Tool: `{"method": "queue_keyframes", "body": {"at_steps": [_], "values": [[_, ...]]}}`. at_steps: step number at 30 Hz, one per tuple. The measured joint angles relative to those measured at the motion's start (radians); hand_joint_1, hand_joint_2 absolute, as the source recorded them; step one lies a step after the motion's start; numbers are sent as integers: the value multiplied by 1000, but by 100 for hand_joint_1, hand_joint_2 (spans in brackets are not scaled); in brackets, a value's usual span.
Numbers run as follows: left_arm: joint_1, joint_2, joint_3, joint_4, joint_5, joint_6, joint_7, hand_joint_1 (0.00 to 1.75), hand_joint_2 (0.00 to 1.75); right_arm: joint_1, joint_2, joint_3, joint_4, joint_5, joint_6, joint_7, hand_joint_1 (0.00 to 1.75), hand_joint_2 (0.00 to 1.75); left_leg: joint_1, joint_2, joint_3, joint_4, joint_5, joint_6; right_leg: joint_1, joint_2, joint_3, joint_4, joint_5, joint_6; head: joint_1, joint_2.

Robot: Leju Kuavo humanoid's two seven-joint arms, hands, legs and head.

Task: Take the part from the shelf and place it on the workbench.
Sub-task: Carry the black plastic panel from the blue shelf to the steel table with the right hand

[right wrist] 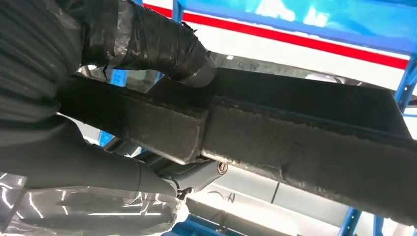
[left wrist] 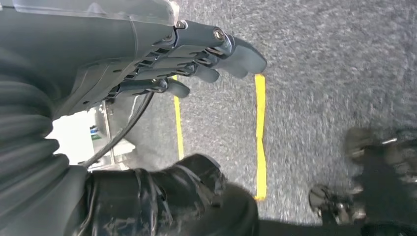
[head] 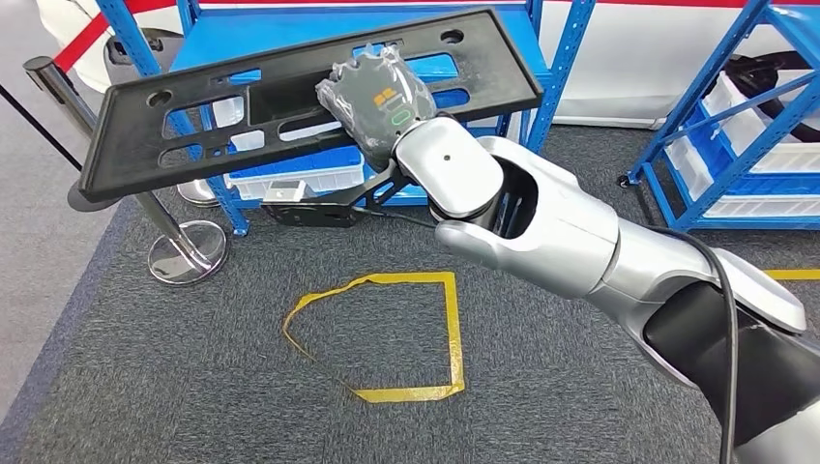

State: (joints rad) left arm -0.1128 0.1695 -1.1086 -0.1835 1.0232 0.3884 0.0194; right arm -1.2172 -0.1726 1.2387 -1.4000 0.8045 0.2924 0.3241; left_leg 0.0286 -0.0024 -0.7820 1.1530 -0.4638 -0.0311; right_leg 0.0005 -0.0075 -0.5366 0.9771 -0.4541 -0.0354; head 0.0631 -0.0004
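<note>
The part (head: pixel 193 135) is a long flat black plastic panel with slots and holes. It hangs tilted in the air in front of the blue shelf (head: pixel 556 68). My right hand (head: pixel 377 101), wrapped in clear film, grips it near its middle from the near edge. In the right wrist view the panel's rough underside (right wrist: pixel 305 142) runs across the picture, with the thumb (right wrist: pixel 142 39) over one face and the dark fingers (right wrist: pixel 98 169) under the other. My left hand (left wrist: pixel 187 54) hangs over the carpet, fingers apart from the thumb, holding nothing.
A yellow tape outline (head: pixel 454 329) marks the grey carpet below the panel. A chrome stanchion base (head: pixel 189 253) stands at the left. White bins (head: pixel 290 179) sit low in the blue shelf. A second blue rack (head: pixel 735 126) with bins stands at the right.
</note>
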Motion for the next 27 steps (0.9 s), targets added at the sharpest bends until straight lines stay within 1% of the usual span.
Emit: {"method": "queue_keyframes", "body": {"at_steps": [1,2,3,4,5,6,7,8,9,10,11,12,13,14,15,16,17,18,19,20,21,22,23,24,26,27], "values": [[1,0,0,0,2,3,-6,0,175,1,0,0,0,0,1,1,175,175,0,0,-10,71,-18,-3,1,0,-18,2,13,-1,-1,0],[1,1,0,0,4,4,-8,0,175,1,0,0,0,0,1,1,175,175,0,0,-16,132,-1,-5,2,0,-37,6,26,-1,-1,0],[1,1,0,0,5,4,-9,0,175,2,0,1,0,0,1,1,175,175,-1,0,-12,171,37,-6,3,0,-57,11,38,0,-1,0],[0,1,0,0,6,4,-9,0,175,2,0,1,0,0,1,1,175,175,-1,0,9,175,78,-4,3,0,-78,18,48,1,-2,0],[0,2,0,0,6,4,-9,0,175,3,0,2,0,0,1,1,175,175,-1,0,52,139,90,0,3,1,-97,28,57,4,-2,0],[-1,2,0,0,6,4,-9,0,175,2,0,1,0,0,2,1,175,175,-4,1,114,65,67,5,5,0,-114,38,63,7,-1,0],[-4,3,0,0,6,4,-10,0,175,1,-1,1,0,0,2,1,175,175,-6,1,174,-17,23,10,5,0,-127,48,69,11,-1,0],[-7,4,0,0,6,4,-10,0,175,-1,-2,1,0,0,2,1,175,175,-10,1,217,-83,-19,16,5,-2,-136,54,75,16,0,0],[-9,5,0,0,6,4,-10,0,175,-2,-2,1,0,1,3,1,175,175,-14,1,240,-124,-42,21,5,-3,-142,57,82,21,0,0],[-9,5,0,0,5,4,-10,0,175,-2,-3,1,0,1,3,0,175,175,-13,1,240,-137,-45,27,5,-4,-147,57,89,27,0,0],[-8,5,0,0,5,3,-10,0,175,-1,-3,2,0,2,4,0,175,175,-11,1,236,-139,-35,32,4,-3,-151,59,89,32,1,0],[-6,5,0,0,5,3,-9,0,175,0,-4,2,1,3,5,0,175,175,-9,3,233,-142,-27,37,3,-1,-159,74,76,38,3,0],[-4,4,0,0,4,3,-9,0,175,1,-5,2,1,5,5,0,175,175,-6,5,229,-144,-19,43,1,2,-173,108,49,45,5,0],[-3,4,0,0,4,3,-8,0,175,1,-6,2,2,6,6,0,175,175,-5,7,223,-144,-13,47,-4,5,-193,162,12,52,7,0],[-3,5,0,0,4,3,-8,0,175,2,-7,2,2,7,7,0,175,175,-5,7,216,-142,-8,49,-8,5,-217,229,-27,58,9,0],[-2,5,0,0,3,3,-8,0,175,4,-7,3,2,7,8,0,175,175,-5,8,209,-140,-3,50,-11,5,-237,288,-54,63,9,0],[-2,5,0,0,3,3,-8,0,175,6,-7,4,3,7,10,0,175,175,-3,8,202,-137,0,48,-15,5,-245,323,-64,66,9,0],[-1,5,0,0,3,3,-8,0,175,7,-7,4,3,7,12,0,175,175,-1,7,196,-133,2,46,-18,5,-234,320,-57,69,9,0],[-1,4,0,0,3,3,-8,0,175,8,-7,5,3,7,14,0,175,175,1,7,191,-128,3,44,-21,5,-203,279,-35,72,9,0],[-1,5,0,0,3,3,-8,0,175,8,-7,5,3,7,16,0,175,175,3,7,187,-124,4,40,-24,6,-162,214,-12,74,9,0],[0,5,0,0,3,3,-8,0,175,7,-7,5,3,8,17,0,175,175,4,6,183,-121,5,35,-24,7,-125,152,3,74,9,0],[-1,5,0,0,3,3,-9,0,175,6,-7,5,3,8,17,0,175,175,3,5,179,-118,6,28,-23,8,-101,107,12,72,9,0],[-1,5,0,0,3,3,-10,0,175,5,-7,5,3,9,18,0,175,175,2,5,176,-118,9,20,-20,10,-91,84,14,69,8,0],[-1,4,0,0,3,3,-10,0,175,4,-7,5,3,10,19,-1,175,175,2,4,173,-120,12,13,-15,11,-93,81,14,63,8,0],[0,4,0,0,3,3,-12,0,175,3,-8,6,4,14,22,-1,175,175,5,4,171,-123,15,0,-14,10,-95,74,23,47,7,0],[1,4,0,0,3,3,-12,0,175,1,-8,6,5,18,23,-1,175,175,6,4,166,-113,5,-4,-15,9,-95,69,27,39,7,0]]}}
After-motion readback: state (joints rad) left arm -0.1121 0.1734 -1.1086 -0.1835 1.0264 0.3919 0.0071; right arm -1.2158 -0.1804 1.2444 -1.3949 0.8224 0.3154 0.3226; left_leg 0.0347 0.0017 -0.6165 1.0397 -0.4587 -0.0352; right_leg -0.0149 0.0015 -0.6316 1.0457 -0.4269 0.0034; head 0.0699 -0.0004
